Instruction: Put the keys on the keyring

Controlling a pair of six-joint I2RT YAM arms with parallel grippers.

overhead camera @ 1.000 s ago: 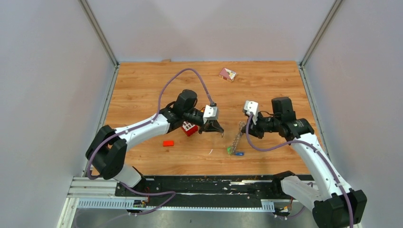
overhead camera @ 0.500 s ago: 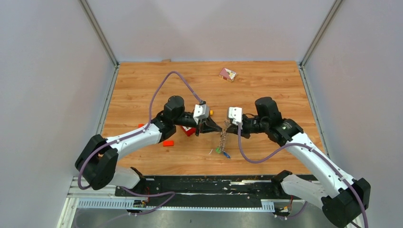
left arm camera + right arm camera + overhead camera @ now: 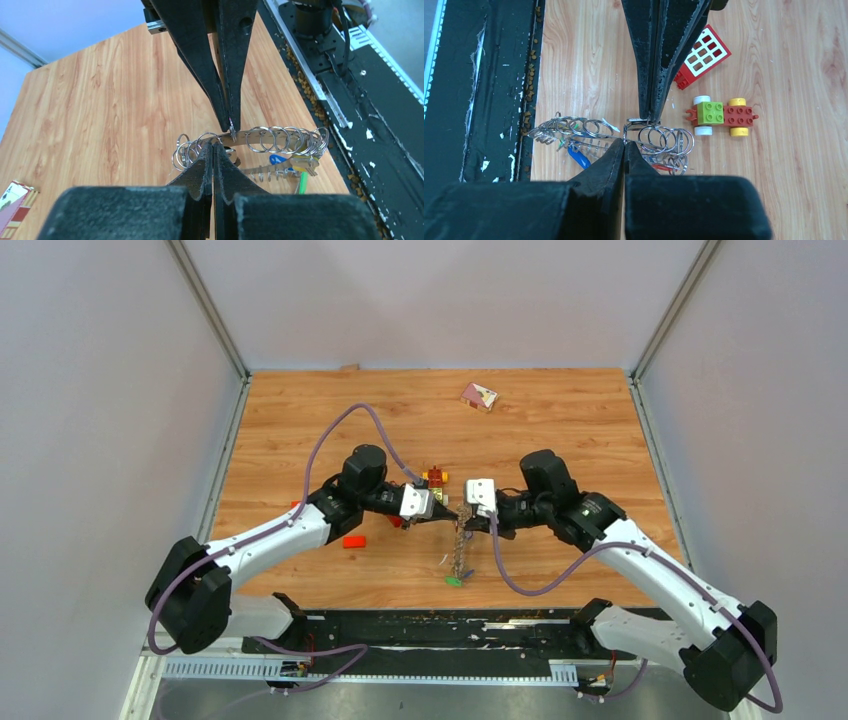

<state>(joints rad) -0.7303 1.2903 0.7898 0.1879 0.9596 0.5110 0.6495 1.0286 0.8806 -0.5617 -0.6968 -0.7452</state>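
Top: left gripper point(image 3: 450, 512) and right gripper point(image 3: 465, 511) meet tip to tip mid-table; keyring point(image 3: 460, 545) hangs below right one, keys point(image 3: 455, 578) lowest
Left wrist: left fingers point(image 3: 202, 167) pressed together, tips touching keyring
Right wrist: right fingers point(image 3: 611, 160) clamped tight on keyring

White arm links point(image 3: 280, 533), black joints point(image 3: 362, 468), looping purple cables point(image 3: 352, 407), white wrist camera boxes point(image 3: 482, 492), black tapered tool fingers point(image 3: 197, 172)
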